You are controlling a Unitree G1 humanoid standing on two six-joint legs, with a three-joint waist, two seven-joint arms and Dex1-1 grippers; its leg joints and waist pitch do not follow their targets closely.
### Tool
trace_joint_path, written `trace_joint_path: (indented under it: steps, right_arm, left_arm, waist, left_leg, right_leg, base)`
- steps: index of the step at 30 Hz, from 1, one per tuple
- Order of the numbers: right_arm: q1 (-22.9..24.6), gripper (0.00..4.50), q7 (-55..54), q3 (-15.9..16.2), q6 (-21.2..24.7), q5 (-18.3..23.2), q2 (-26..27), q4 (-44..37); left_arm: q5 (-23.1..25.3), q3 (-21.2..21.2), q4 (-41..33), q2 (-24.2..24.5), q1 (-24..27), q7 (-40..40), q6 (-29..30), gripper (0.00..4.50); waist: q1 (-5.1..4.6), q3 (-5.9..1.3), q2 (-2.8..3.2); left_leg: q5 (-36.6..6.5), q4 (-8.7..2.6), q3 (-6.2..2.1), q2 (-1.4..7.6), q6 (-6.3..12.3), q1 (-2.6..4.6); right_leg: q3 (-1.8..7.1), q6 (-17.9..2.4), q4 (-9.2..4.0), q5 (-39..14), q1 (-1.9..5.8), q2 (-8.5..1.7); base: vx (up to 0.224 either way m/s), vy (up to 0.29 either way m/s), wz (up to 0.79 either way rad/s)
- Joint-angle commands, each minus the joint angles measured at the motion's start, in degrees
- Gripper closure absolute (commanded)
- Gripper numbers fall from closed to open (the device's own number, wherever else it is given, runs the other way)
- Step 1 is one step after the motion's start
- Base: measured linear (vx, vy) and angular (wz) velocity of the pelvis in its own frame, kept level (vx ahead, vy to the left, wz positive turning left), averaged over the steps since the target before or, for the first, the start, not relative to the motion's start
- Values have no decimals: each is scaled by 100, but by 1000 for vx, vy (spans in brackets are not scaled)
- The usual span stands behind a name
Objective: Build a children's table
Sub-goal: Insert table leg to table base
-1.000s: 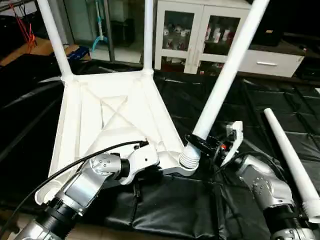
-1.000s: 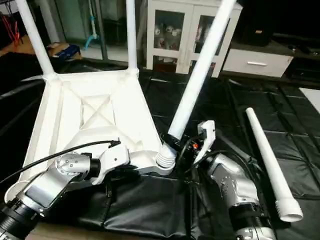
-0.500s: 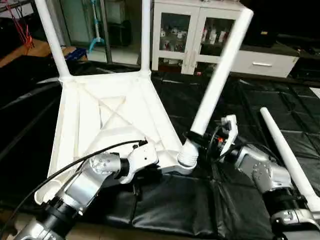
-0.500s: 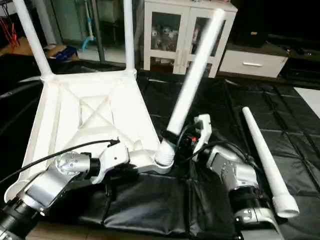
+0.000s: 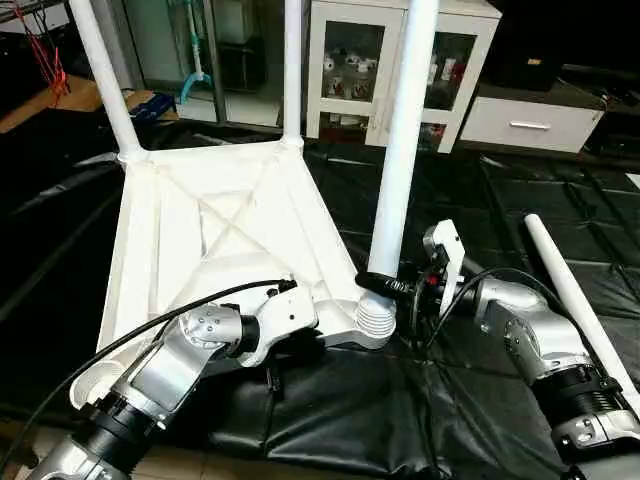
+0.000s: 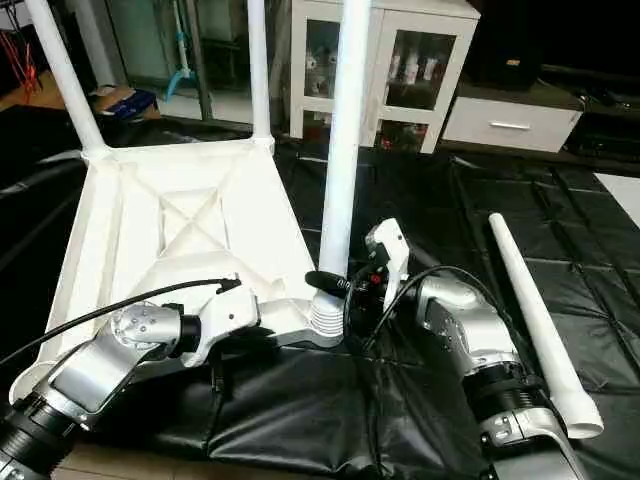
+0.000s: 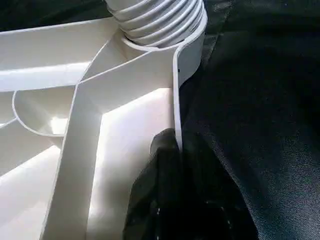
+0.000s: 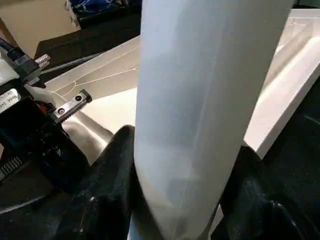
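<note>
The white plastic tabletop (image 5: pixel 215 235) lies upside down on crinkled black sheeting (image 5: pixel 470 200), its ribbed underside crossed by diagonal webs. The left claw (image 7: pixel 172 150) is pinched shut on the thin rim beside a corner socket. The right claw (image 6: pixel 335 283) clasps a smooth tapered leg (image 5: pixel 400 150) standing upright with its ridged end in that socket. A spare leg (image 6: pixel 535 320) lies on the sheeting to the right.

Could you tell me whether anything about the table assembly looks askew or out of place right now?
Slightly: the third leg, held by the right gripper, shows exposed threads above its corner socket, so it isn't fully seated. A fourth leg lies loose on the black mat.
</note>
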Motion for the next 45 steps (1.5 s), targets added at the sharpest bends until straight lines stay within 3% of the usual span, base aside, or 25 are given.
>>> trace_joint_path:
  steps: [1,6,9,11,14,17,19,22,25,28,35,39,40,45]
  right_arm:
    - [293,266,-231,319,146,-871,-278,513]
    - [426,266,69,409,-50,-772,-291,43]
    - [534,266,177,521,-171,-773,-337,-154]
    - [626,266,199,565,-321,-812,-338,-268]
    - [556,266,24,265,-219,-574,-182,-315]
    - [271,266,-60,-245,122,-74,-70,-375]
    - [-20,266,47,-667,498,525,-81,-465]
    - [-399,266,564,-983,1156,1226,-346,-727]
    - [-531,266,779,-1042,1536,1428,-477,-852]
    - [-669,266,886,-1090,2052,1682,-576,-1110]
    - [-1273,266,844,-1731,3630,3015,-583,-1129]
    - [-1210,266,1125,-1498,4086,2987,-771,-1295]
    - [-1187,266,1211,-1483,4344,3090,-825,-1351]
    - [-1231,266,1166,-1594,4828,3447,-846,-1395]
  left_arm:
    - [171,44,128,205,37,5,86,449]
    - [176,35,98,205,61,13,98,449]
    - [173,33,85,203,73,15,98,449]
    - [177,26,66,205,89,8,96,449]
    - [184,11,42,213,103,-14,92,449]
    - [147,-40,6,248,103,-153,127,449]
    - [155,-50,-8,246,100,-162,126,449]
    - [165,-57,3,223,75,-171,130,449]
    - [168,-62,11,207,68,-167,133,449]
    - [167,-66,20,186,52,-164,137,449]
    - [167,-63,5,156,57,-144,158,449]
    - [173,-59,3,149,67,-144,160,449]
    - [173,-53,2,141,72,-128,166,449]
    - [163,-45,-12,144,85,-100,182,449]
  waist:
    - [-17,-33,71]
    - [-8,-38,54]
    - [21,-48,52]
    - [36,-61,55]
    - [33,-61,79]
    - [17,-35,97]
    - [29,-62,121]
    - [62,-81,115]
    - [114,-112,136]
    - [147,-108,138]
    - [214,-99,136]
    - [245,-108,114]
    - [240,-101,68]
    - [256,-110,77]
  left_leg:
    - [-2406,-530,-176,370,-186,26]
    - [-2362,-527,-167,372,-168,28]
    - [-2090,-518,-147,378,-104,21]
    - [-1773,-496,-121,375,-31,18]
    - [-1587,-491,-121,372,42,1]
    - [-1832,-510,-130,364,10,12]
    - [-1682,-485,-137,364,33,11]
    - [-932,-402,-96,342,274,-31]
    - [-223,-325,-84,333,589,-52]
    - [-125,-304,-74,341,724,-34]
    - [-406,-301,-58,349,469,-16]
    - [-334,-280,-57,336,389,-34]
    - [-311,-276,-52,325,403,-51]
    - [-306,-255,-54,326,391,-49]
  right_leg:
    - [271,-954,-521,-1748,-17,-442]
    - [276,-926,-521,-1720,-8,-446]
    - [278,-1014,-497,-1337,20,-441]
    - [277,-1128,-456,-810,45,-428]
    - [268,-1258,-424,-552,84,-430]
    - [267,-1249,-456,-999,89,-430]
    - [277,-1288,-437,-976,115,-446]
    - [262,-1452,-365,-185,163,-435]
    - [238,-1572,-271,584,203,-439]
    - [221,-1620,-252,730,186,-433]
    - [223,-1610,-250,240,158,-424]
    - [224,-1562,-231,258,178,-429]
    - [228,-1564,-230,256,186,-430]
    - [230,-1548,-226,106,170,-441]
  base:
    - [0,0,0]
    - [0,0,0]
    - [0,0,0]
    - [0,0,0]
    - [0,0,0]
    - [0,0,0]
    - [0,0,0]
    - [0,0,0]
    - [0,0,0]
    - [0,0,0]
    - [0,0,0]
    - [0,0,0]
    - [0,0,0]
    - [0,0,0]
